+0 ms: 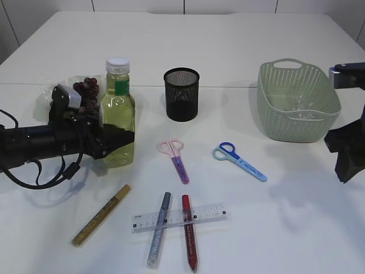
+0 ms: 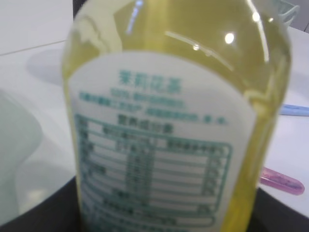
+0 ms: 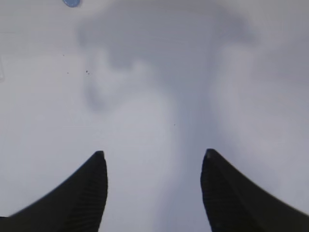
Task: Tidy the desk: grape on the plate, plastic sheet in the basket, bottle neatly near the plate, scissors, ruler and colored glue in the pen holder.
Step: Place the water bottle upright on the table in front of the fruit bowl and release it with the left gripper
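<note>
The left gripper (image 1: 122, 138), black, reaches in level from the left edge and is clamped around the lower body of the clear plastic bottle of yellow-green liquid with a white cap (image 1: 118, 114), which stands upright on the white table (image 1: 239, 45). The left wrist view is filled by the bottle's white printed label. The right gripper (image 3: 153, 166) hangs over bare table at the right edge, its two black fingers spread with nothing between them.

Just behind and to the left of the bottle lies a bunch of dark purple grapes (image 1: 86, 91) on a pale plate. The black mesh pen holder (image 1: 181, 94) stands upright right of the bottle, well apart from it. The pale green woven plastic basket (image 1: 297, 103) sits at the far right.

In front of the pen holder lie pink-handled scissors (image 1: 175, 157) and blue-handled scissors (image 1: 238, 161). Nearer the front edge, a clear plastic ruler (image 1: 181, 218) lies crosswise, touching a silver glitter glue pen (image 1: 159, 229) and a red glitter glue pen (image 1: 189, 231). A gold glitter glue pen (image 1: 101, 215) lies apart to the left.
</note>
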Tool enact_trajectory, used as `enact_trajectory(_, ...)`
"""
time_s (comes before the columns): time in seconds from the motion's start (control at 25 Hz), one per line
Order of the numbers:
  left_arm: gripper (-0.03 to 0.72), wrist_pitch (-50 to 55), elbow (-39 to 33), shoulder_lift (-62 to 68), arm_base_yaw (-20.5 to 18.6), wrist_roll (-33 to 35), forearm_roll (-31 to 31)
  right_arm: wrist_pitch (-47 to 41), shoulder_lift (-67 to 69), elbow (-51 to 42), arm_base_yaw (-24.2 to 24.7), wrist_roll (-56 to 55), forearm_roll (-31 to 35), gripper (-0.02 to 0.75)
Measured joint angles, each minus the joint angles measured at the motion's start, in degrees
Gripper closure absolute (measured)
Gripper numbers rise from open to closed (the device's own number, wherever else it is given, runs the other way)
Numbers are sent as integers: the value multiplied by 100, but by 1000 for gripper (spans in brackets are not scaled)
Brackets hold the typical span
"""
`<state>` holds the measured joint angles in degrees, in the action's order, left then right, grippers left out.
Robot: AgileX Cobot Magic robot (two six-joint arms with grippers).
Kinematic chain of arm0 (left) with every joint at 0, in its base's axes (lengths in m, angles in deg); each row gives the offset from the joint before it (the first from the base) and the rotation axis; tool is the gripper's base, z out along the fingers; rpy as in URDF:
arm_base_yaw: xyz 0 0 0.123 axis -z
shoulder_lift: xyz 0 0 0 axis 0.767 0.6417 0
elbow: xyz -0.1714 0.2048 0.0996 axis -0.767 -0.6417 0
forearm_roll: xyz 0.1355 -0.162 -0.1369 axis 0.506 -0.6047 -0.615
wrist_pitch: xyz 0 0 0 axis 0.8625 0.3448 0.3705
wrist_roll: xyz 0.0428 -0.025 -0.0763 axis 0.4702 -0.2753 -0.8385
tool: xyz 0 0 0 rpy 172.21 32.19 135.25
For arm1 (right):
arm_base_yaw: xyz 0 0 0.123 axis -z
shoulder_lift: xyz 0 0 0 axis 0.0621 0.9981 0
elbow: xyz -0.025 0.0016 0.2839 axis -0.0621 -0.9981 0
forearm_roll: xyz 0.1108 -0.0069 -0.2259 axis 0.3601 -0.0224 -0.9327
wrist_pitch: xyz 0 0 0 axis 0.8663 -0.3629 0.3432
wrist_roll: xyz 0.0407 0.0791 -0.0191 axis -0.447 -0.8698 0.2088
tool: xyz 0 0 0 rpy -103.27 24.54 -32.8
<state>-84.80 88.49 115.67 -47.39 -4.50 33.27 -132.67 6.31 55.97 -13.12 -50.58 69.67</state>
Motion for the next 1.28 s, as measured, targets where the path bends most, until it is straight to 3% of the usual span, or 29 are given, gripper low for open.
enact_trajectory(0.8,248,-54,10,134,9,430,-518,-290,0,0,0,0,13,261)
enact_trajectory(1.28,139,-66,10,134,9,436,-494,-295,0,0,0,10,13,261)
